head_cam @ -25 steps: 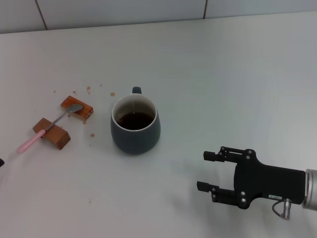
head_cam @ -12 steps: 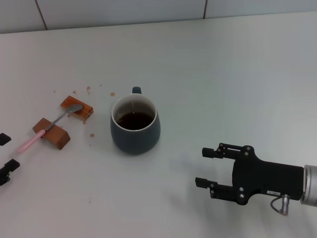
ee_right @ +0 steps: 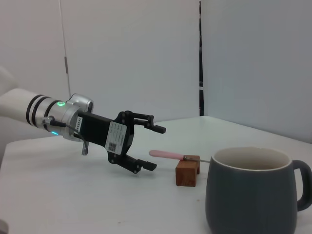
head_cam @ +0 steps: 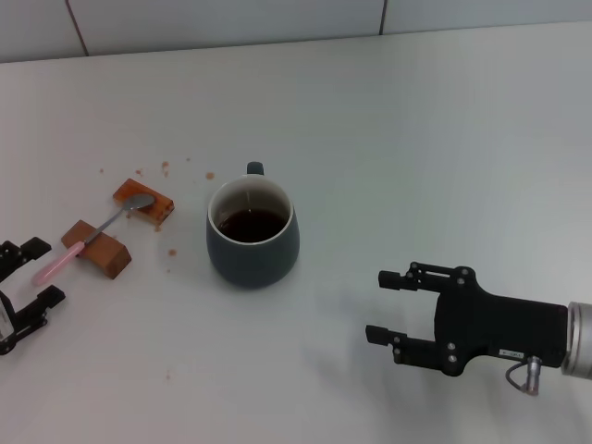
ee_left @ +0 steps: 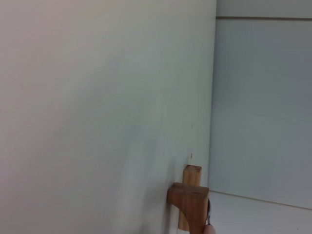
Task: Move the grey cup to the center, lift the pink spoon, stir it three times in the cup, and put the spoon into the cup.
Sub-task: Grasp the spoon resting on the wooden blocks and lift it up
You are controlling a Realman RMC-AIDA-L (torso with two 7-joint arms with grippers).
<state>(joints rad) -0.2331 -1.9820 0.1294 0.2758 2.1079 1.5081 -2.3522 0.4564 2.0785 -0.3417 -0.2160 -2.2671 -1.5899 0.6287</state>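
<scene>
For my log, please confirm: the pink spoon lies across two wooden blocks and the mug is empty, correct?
Not quite: the mug holds dark liquid, as the head view shows. The pink spoon does lie across the two wooden blocks.

Before me: grey cup, upright, dark liquid inside. Pink spoon lies to its left.

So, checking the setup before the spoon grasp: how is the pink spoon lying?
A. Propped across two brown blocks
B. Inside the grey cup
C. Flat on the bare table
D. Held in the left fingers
A: the pink spoon bridges the two brown blocks, apart from the grey cup.
</scene>
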